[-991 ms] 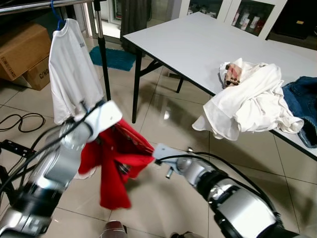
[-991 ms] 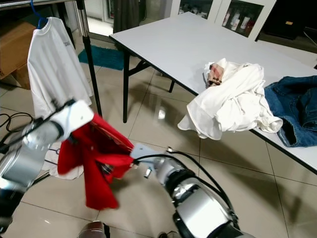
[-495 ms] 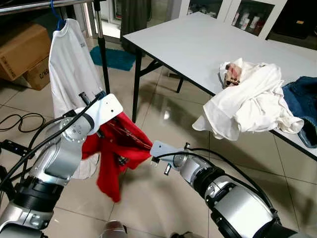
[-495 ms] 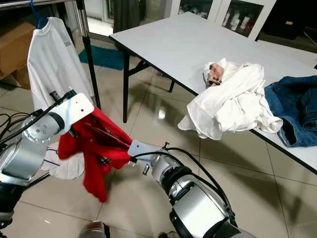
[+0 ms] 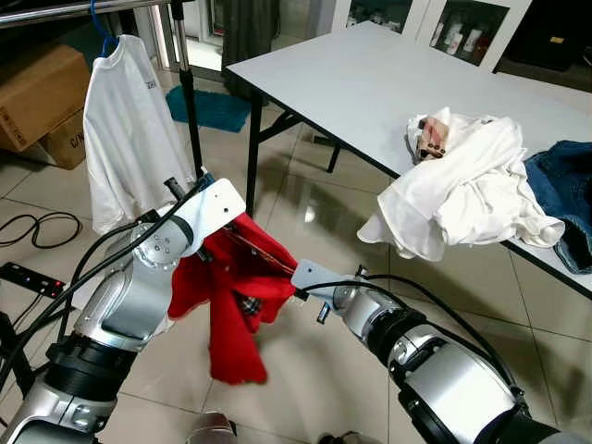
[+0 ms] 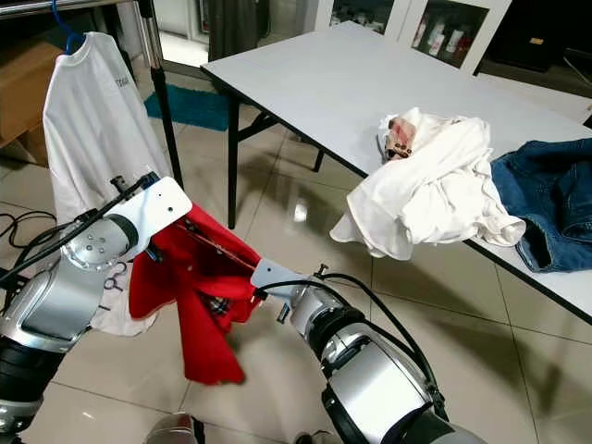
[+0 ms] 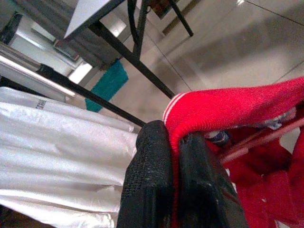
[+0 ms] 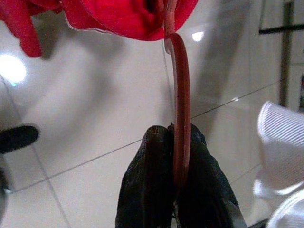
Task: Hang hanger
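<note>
At the far left, a white T-shirt on a blue hanger (image 5: 125, 129) is seen hanging from a metal clothes rail (image 5: 74, 9). Just in front of it, a bright red knitted garment (image 5: 231, 296) is held up between the two arms, above the tiled floor (image 5: 305, 222). The left gripper (image 7: 175, 183) is clamped shut on a fold of the red fabric. The dark red plastic hanger (image 8: 178, 104) inside the garment is pinched by the closed fingers of the right gripper (image 8: 176, 178). Further right, a grey folding table (image 5: 370, 83) is seen bearing a heap of white clothing (image 5: 472, 185) and blue denim jeans (image 5: 564, 194). The carrying step is judged to be in hand; the hook must next be raised and turned over the rail beside the white shirt
</note>
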Tool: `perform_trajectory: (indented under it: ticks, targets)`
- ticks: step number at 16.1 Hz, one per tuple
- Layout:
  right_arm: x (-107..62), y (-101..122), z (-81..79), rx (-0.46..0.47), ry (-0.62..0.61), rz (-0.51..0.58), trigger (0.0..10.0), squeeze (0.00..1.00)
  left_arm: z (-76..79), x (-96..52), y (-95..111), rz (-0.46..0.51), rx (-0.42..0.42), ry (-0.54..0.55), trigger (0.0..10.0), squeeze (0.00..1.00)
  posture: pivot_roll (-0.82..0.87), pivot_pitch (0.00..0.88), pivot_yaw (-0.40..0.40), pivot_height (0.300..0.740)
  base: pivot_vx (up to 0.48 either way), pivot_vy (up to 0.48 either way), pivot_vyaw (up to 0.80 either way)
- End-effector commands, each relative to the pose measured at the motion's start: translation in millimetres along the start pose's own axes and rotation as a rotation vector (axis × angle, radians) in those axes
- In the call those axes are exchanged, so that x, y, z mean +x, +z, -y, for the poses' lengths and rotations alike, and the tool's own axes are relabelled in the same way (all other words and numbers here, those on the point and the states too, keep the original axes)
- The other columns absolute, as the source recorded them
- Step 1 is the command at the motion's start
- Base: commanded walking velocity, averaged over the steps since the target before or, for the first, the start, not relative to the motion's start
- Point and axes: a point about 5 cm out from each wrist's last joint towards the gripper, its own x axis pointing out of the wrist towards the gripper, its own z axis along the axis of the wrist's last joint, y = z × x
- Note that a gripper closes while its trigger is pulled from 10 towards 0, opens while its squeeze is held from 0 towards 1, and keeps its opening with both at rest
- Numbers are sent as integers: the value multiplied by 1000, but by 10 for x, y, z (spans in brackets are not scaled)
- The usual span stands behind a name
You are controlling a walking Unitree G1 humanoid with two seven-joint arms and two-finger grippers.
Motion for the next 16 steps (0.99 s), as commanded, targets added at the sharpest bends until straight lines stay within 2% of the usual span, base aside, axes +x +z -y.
perform_trajectory:
  ticks: [1, 4, 6, 9, 12, 16]
  targets:
    - [14, -50, -30, -41, -2, -18, 10000, 0, -119, -46, 131, 53, -21, 55, 10000, 0, 199, 46, -97, 740, 0, 0, 0]
    - [5, 20, -26, -132, -41, -4, 10000, 0, -116, -42, 280, 108, -125, 41, 10000, 0, 198, 48, -94, 740, 0, 0, 0]
    - [-1, 51, -14, -188, -66, -3, 10000, 0, -73, -36, 327, 122, -152, 9, 10000, 0, 199, 51, -90, 740, 0, 0, 0]
    - [-14, 106, 3, -225, -91, 2, 10000, 0, -8, -36, 398, 140, -183, -31, 10000, 0, 202, 54, -89, 740, 0, 0, 0]
    - [-26, 132, 46, -231, -105, -2, 10000, 0, 87, -16, 455, 141, -156, -77, 10000, 0, 203, 56, -89, 740, 0, 0, 0]
    - [-64, 236, 137, -286, -147, 8, 10000, 0, 161, 12, 496, 134, -95, -95, 10000, 0, 201, 59, -88, 740, 0, 0, 0]
